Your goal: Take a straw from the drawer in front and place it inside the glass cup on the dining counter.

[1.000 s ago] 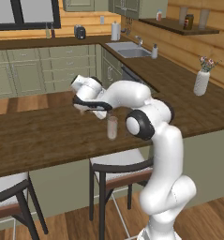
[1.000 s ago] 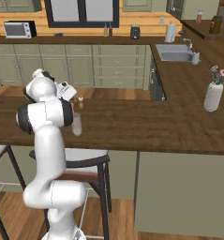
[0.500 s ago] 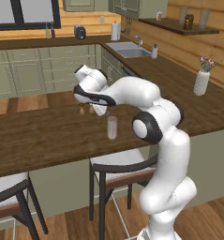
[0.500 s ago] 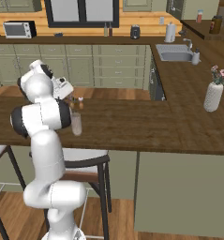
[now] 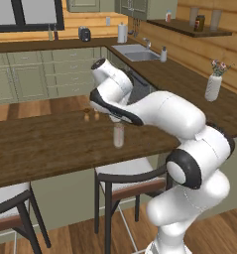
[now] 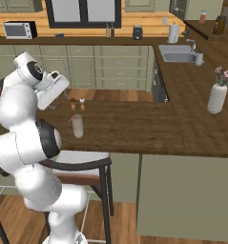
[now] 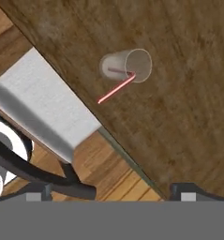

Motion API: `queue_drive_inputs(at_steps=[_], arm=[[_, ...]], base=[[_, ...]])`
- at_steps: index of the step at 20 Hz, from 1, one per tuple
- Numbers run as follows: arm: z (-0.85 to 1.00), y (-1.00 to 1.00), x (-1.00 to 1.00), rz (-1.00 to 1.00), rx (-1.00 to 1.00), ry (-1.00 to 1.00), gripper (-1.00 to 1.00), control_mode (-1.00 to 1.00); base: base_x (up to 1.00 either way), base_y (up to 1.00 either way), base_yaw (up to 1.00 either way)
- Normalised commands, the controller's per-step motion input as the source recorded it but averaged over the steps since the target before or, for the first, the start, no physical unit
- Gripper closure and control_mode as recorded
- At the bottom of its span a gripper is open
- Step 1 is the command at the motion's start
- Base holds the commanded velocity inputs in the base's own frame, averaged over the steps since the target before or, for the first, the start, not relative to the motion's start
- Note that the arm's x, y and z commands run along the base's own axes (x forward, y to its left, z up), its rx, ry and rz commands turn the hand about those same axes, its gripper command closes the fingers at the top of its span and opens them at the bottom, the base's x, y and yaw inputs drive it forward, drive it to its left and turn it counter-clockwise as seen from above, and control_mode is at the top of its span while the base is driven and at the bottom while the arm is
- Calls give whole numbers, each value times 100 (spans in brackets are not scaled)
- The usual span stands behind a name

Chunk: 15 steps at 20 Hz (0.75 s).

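Observation:
The glass cup (image 7: 127, 65) stands upright on the dining counter (image 7: 179, 93), near its front edge. The pinkish-red straw (image 7: 115, 89) sits inside it, with its lower end at the cup's bottom and its upper part leaning out over the rim. My gripper (image 7: 111, 191) hangs high above the cup, open, with nothing between its fingertips (image 7: 182, 190). From the base, the cup (image 5: 119, 135) (image 6: 77, 126) is seen below my raised hand (image 6: 58, 99). The drawer is out of view.
Two tiny shakers (image 5: 90, 115) (image 6: 76, 103) stand just behind the cup. A white flower vase (image 5: 213, 87) (image 6: 216, 97) is far to the right. A stool with a pale seat (image 7: 43, 108) (image 6: 82, 162) stands under the counter edge, below the cup.
My hand has risen and drawn back a little toward my base. The straw stays in the cup and the gripper stays open.

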Motion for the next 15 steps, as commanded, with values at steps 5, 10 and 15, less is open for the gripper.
queue_drive_inputs(at_steps=[5,10,15], arm=[[42,-85,-92,-2,25,-16,-100,-100],[18,-83,-57,-7,27,-1,-100,-100],[0,-60,-13,-12,17,3,-100,-100]], base=[[0,0,0],[0,0,0],[0,0,0]])
